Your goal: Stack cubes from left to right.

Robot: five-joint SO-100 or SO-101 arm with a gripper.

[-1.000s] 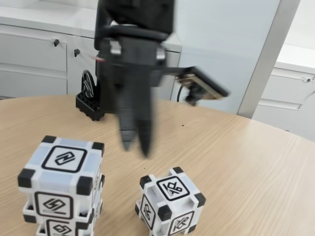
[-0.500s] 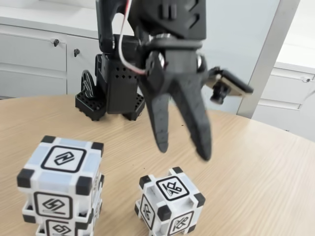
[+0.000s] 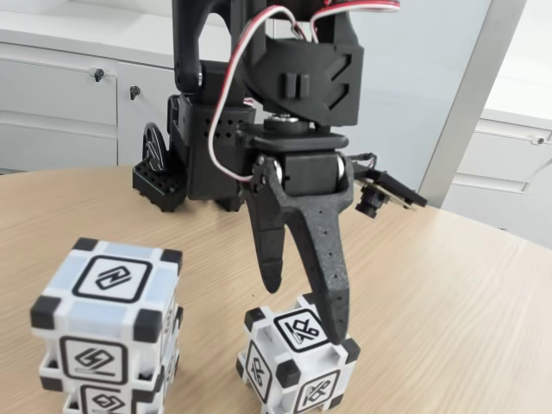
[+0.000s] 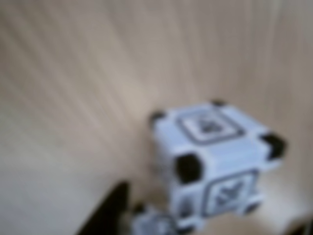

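While two cubes (image 3: pixel 108 332) sit stacked at the fixed view's left, the hand (image 3: pixel 302 310), spread open and empty, hovers over the lone cube (image 3: pixel 297 362) on the counter (image 3: pixel 448 302).

Round light wooden table (image 3: pixel 448 285) in the foreground. Behind, on the far left, pale grey cabinets (image 3: pixel 60 112) with small dark locks; a white upright post (image 3: pixel 470 95) on the right. Even, soft daylight.

Three white cubes with black corners on the worktop.
In the fixed view, two sit stacked at near left: the upper cube (image 3: pixel 108 308) upright on the lower cube (image 3: pixel 103 392). The single cube (image 3: pixel 297 358) stands apart to their right, turned corner-on.
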